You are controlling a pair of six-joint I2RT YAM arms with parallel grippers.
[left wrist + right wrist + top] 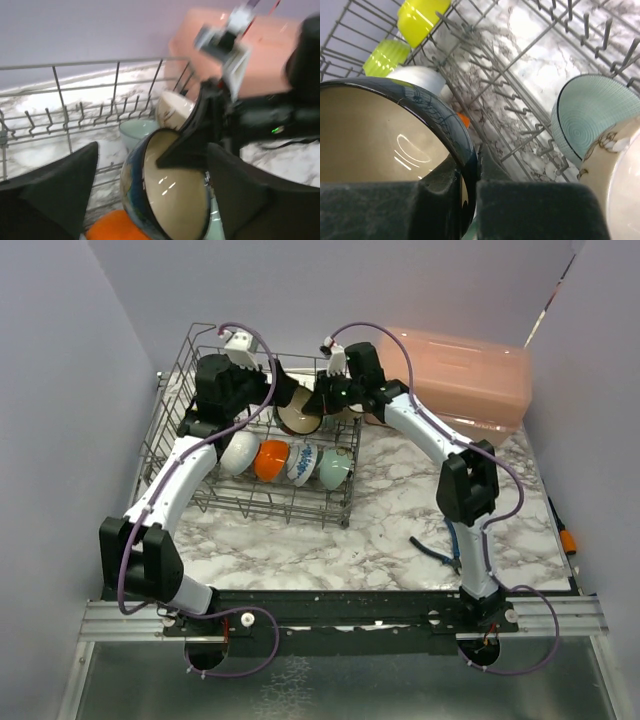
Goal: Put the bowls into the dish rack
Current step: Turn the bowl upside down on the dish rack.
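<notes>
My right gripper [469,175] is pinched on the rim of the dark-blue bowl [385,140], one finger inside and one outside, holding it on edge over the dish rack [180,455]. My left gripper [154,150] stands wide, a finger to either side of that bowl. I cannot tell whether either finger touches it.

What worries me is the grip: a narrow pinch on a slick glazed rim. I judge the bowl could pivot or slide out and land on the orange bowl [112,227] racked near it. The two arms are crowded, so a nudge from a left finger could twist the bowl loose. The beige bowl [620,170] and pale teal bowl [590,115] sit just beside my path, and a careless swing could clip them. If I lower the bowl askew, a tine may catch the rim.

The held bowl is deep and round, glossy cream inside and dark blue outside with faint line work. The teal one shows concentric ridges and a dark edge, and the beige one carries a brown floral print. The lime-yellow bowls [420,17] look ribbed. The rack is thin, hard grey wire with short upright tines.
</notes>
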